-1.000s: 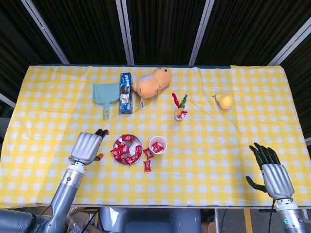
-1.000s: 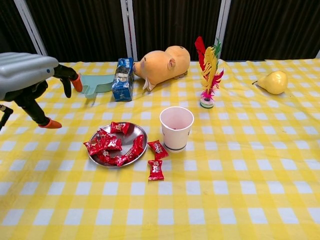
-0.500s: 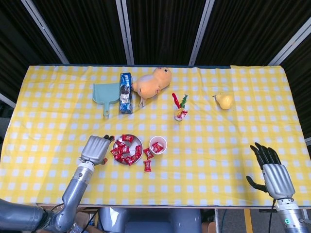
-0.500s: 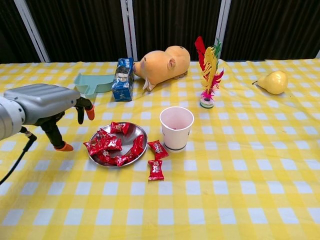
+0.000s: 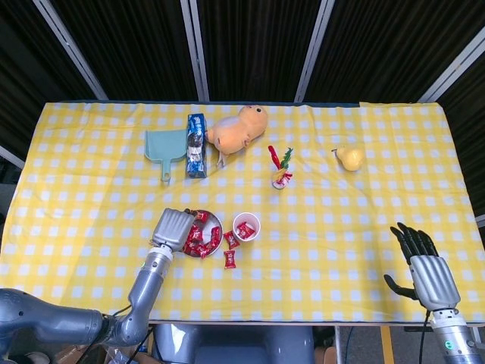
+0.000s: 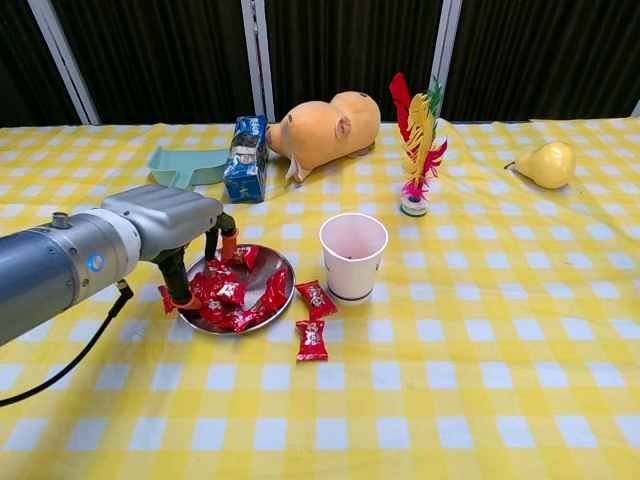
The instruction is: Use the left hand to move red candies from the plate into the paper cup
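Note:
A metal plate point(image 6: 262, 270) point(image 5: 217, 221) left of centre holds a heap of red candies point(image 6: 226, 293) point(image 5: 198, 235). Right of it stands the white paper cup point(image 6: 353, 255) point(image 5: 246, 226), with a red candy showing inside in the head view. Two more red candies point(image 6: 315, 298) point(image 6: 311, 340) lie loose on the cloth between plate and cup. My left hand point(image 6: 170, 225) point(image 5: 174, 229) hangs over the plate's left side. Its orange-tipped fingers point(image 6: 186, 299) are apart and reach down among the candies, with nothing visibly held. My right hand point(image 5: 428, 277) rests open at the table's near right edge.
Along the back stand a teal dustpan point(image 6: 185, 165), a blue box point(image 6: 243, 158), an orange plush animal point(image 6: 325, 125), a feather shuttlecock point(image 6: 415, 140) and a yellow pear point(image 6: 545, 163). The yellow checked cloth covers the whole table.
My left hand has moved right from beside the plate to over it and has come down, its fingers now among the candies. The right hand has not moved.

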`<control>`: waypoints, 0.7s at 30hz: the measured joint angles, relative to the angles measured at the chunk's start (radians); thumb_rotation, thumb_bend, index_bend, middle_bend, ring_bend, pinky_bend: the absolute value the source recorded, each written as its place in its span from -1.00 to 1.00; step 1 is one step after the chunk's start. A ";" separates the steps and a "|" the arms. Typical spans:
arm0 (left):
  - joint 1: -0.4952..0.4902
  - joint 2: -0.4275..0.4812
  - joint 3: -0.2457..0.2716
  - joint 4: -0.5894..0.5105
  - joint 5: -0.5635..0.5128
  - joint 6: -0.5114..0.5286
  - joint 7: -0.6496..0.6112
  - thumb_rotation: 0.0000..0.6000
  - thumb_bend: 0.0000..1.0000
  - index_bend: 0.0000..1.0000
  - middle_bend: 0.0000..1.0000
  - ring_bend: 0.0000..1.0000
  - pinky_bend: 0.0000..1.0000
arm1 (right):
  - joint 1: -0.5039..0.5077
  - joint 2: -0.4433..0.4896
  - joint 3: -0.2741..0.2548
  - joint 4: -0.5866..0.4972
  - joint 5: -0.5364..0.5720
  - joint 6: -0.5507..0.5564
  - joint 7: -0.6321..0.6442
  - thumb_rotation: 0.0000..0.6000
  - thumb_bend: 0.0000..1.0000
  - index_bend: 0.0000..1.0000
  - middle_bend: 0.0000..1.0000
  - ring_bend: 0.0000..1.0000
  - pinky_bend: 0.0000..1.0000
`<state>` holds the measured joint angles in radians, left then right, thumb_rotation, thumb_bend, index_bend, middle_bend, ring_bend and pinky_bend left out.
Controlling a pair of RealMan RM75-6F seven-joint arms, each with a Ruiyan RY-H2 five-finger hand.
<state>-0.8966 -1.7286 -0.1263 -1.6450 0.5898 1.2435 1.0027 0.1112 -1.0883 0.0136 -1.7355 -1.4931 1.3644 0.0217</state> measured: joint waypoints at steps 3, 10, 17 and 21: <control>-0.012 -0.025 -0.007 0.022 -0.013 -0.007 0.016 1.00 -0.48 -0.30 -0.23 0.64 0.83 | 0.000 0.000 -0.001 -0.001 -0.002 0.002 0.000 1.00 -0.32 -1.00 -1.00 -1.00 -1.00; -0.029 -0.064 -0.008 0.056 -0.039 -0.016 0.054 1.00 -0.37 -0.16 -0.02 0.65 0.84 | -0.001 0.001 -0.001 -0.002 -0.001 0.001 0.004 1.00 -0.32 -1.00 -1.00 -1.00 -1.00; -0.035 -0.091 -0.008 0.088 -0.047 -0.021 0.063 1.00 -0.17 0.01 0.22 0.67 0.86 | 0.000 0.002 -0.001 -0.005 0.002 -0.003 0.005 1.00 -0.32 -1.00 -1.00 -1.00 -1.00; -0.037 -0.104 -0.005 0.105 -0.035 -0.024 0.062 1.00 -0.12 0.06 0.27 0.68 0.87 | 0.001 0.003 0.000 -0.007 0.004 -0.005 0.006 1.00 -0.32 -1.00 -1.00 -1.00 -1.00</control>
<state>-0.9332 -1.8322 -0.1312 -1.5402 0.5553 1.2194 1.0650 0.1119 -1.0855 0.0133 -1.7425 -1.4889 1.3597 0.0279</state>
